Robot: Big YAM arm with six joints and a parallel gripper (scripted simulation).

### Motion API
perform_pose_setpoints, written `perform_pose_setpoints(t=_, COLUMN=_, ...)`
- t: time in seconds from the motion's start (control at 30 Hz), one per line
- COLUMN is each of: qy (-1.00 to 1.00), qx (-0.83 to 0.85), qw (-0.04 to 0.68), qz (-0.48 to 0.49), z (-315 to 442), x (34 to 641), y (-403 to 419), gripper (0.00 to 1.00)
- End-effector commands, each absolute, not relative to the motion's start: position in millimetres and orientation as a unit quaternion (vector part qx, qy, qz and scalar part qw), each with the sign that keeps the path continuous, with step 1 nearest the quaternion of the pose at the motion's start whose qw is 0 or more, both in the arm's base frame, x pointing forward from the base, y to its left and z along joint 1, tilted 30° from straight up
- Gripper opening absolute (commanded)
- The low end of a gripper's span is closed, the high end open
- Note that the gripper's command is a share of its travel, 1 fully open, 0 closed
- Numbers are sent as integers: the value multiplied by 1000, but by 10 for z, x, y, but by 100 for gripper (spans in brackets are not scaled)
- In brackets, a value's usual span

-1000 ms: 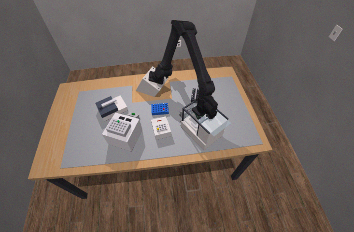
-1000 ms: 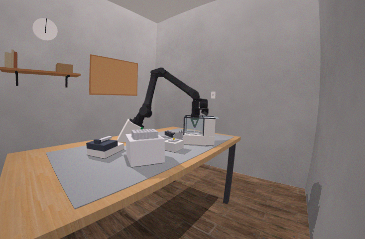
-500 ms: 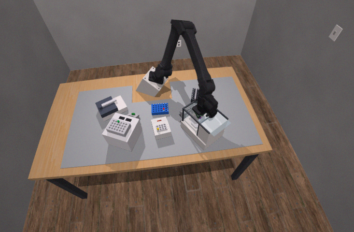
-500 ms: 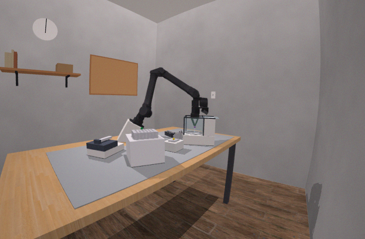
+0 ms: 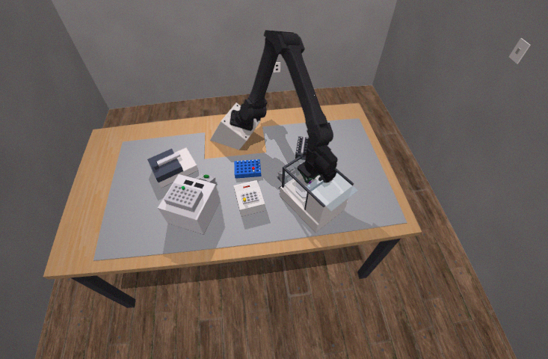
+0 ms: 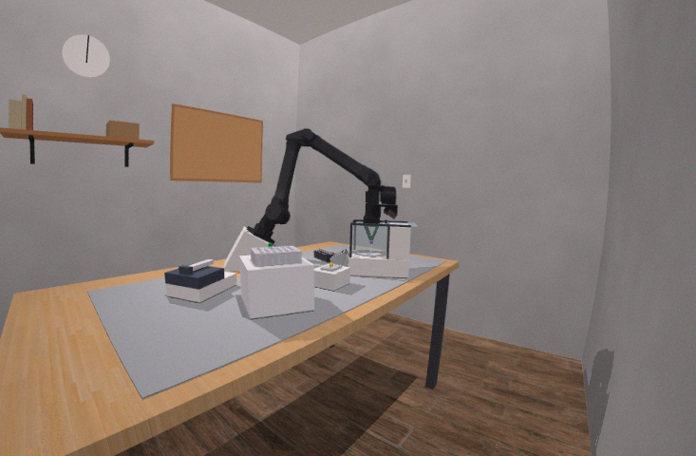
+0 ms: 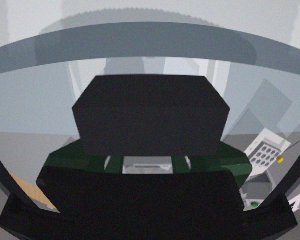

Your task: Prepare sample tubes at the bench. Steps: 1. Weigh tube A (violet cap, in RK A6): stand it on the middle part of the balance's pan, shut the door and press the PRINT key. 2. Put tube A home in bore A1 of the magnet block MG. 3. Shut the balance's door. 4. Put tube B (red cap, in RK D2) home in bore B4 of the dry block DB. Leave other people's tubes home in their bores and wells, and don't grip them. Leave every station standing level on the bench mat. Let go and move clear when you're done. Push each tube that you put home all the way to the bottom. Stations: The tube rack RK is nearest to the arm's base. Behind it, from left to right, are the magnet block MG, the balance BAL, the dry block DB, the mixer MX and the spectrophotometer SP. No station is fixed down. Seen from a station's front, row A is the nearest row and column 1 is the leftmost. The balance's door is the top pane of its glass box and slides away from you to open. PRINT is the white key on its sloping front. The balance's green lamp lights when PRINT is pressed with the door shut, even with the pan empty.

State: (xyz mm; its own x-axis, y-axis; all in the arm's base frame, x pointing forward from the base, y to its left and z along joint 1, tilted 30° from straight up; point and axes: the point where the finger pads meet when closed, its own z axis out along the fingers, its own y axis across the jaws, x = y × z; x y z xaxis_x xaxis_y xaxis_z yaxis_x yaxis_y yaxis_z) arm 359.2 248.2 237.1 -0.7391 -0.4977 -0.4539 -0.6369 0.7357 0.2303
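The arm (image 5: 300,78) (image 6: 337,154) is matte black, with smooth tubular links and chunky rounded joints.

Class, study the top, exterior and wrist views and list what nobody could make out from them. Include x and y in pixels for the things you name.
- Violet-capped tube's foot (image 5: 309,182) (image 6: 370,242): too small in the exterior view to tell whether it touches the pan; the black gripper and arm crowd it from above.
- White PRINT key: not distinguishable in the top view, too small.
- Tube between the green fingertips: hidden in the wrist view by a black block.
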Motion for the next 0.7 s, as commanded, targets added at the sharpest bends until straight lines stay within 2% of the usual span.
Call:
perform_pose_setpoints(t=0.0, qy=913, qx=-313, qw=183, qz=188, z=2414, x=3598, y=2466, gripper=36)
perform_pose_setpoints(t=0.53, qy=913, qx=-313, qw=183, qz=188, z=2414, x=3598, y=2466, gripper=36)
perform_pose_setpoints(t=0.67, qy=906, qx=-312, qw=213, qz=191, z=2750, x=3663, y=2427, gripper=36)
